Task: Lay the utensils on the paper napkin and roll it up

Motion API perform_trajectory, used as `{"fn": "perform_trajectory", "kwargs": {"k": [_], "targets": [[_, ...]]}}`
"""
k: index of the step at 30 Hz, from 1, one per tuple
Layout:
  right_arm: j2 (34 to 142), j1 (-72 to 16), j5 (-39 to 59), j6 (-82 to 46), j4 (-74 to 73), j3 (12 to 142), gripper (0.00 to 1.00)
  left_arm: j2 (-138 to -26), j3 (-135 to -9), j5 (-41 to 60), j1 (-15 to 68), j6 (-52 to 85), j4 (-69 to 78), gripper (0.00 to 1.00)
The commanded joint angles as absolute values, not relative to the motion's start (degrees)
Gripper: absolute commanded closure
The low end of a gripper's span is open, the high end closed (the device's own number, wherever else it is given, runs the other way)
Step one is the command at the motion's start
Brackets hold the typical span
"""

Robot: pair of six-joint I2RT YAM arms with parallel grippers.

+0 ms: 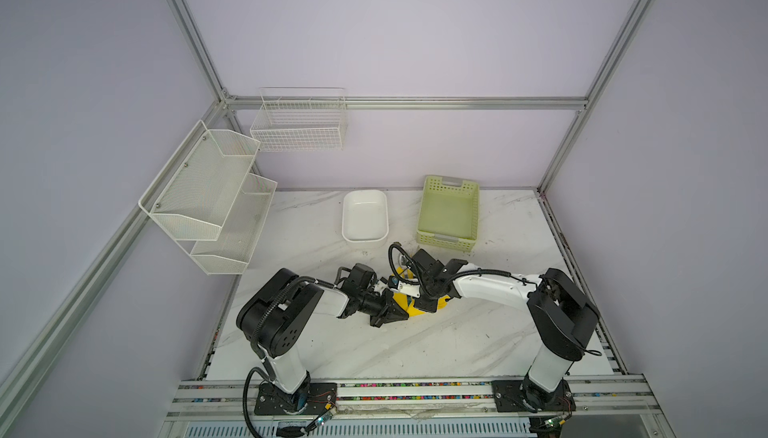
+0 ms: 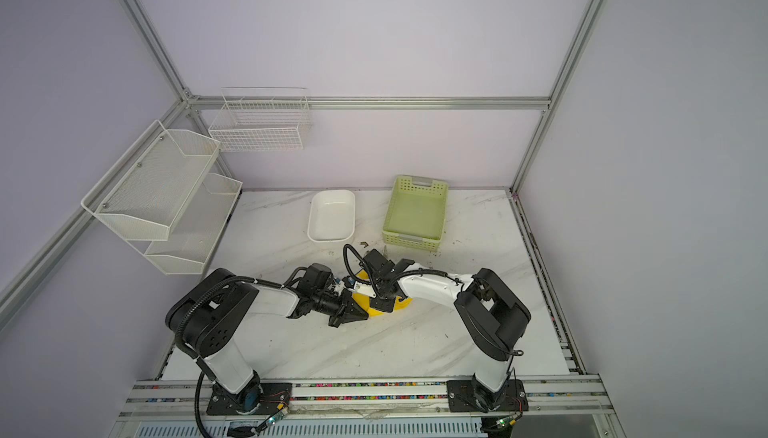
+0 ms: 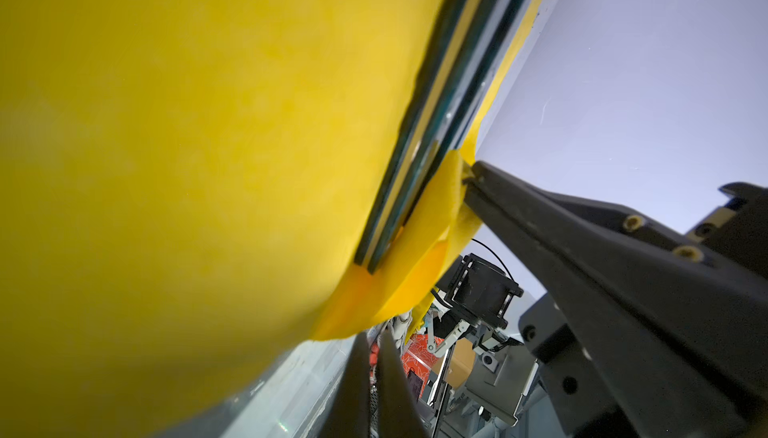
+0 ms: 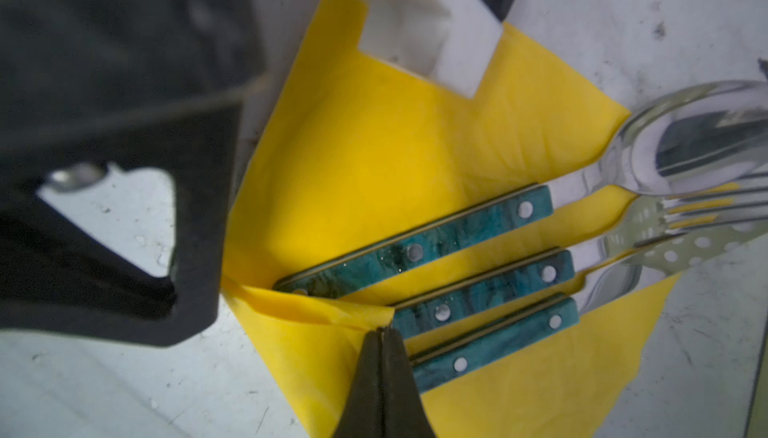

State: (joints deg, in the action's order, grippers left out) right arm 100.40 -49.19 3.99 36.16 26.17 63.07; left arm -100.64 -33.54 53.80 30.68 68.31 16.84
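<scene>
The yellow paper napkin (image 4: 374, 145) lies mid-table between both arms in both top views (image 1: 417, 311) (image 2: 360, 301). On it rest the utensils (image 4: 478, 286): three teal handles side by side, with a spoon bowl (image 4: 685, 145), fork tines and a shiny blade past the paper's edge. My right gripper (image 4: 382, 330) is shut on a folded-over napkin corner by the handle ends. My left gripper (image 3: 374, 334) is shut at the edge of a raised napkin flap (image 3: 187, 145) that fills its view. The arms partly hide the utensils in both top views.
Behind the napkin stand a white dish (image 1: 365, 216) and a pale green perforated basket (image 1: 449, 211). White mesh shelves (image 1: 208, 195) and a wire basket (image 1: 299, 124) hang on the left and back walls. The two wrists almost touch above the napkin.
</scene>
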Motion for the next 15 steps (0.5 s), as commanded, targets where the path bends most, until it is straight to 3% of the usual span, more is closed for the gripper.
{"fn": "perform_trajectory", "kwargs": {"k": [1, 15], "targets": [[99.06, -49.33, 5.27, 36.3, 26.1, 62.63, 1.0, -102.2, -30.91, 54.13, 31.11, 72.68, 22.81, 0.93], [93.17, -45.61, 9.89, 31.77, 26.76, 62.31, 0.98, -105.37, -29.01, 52.57, 31.15, 75.79, 25.68, 0.93]]}}
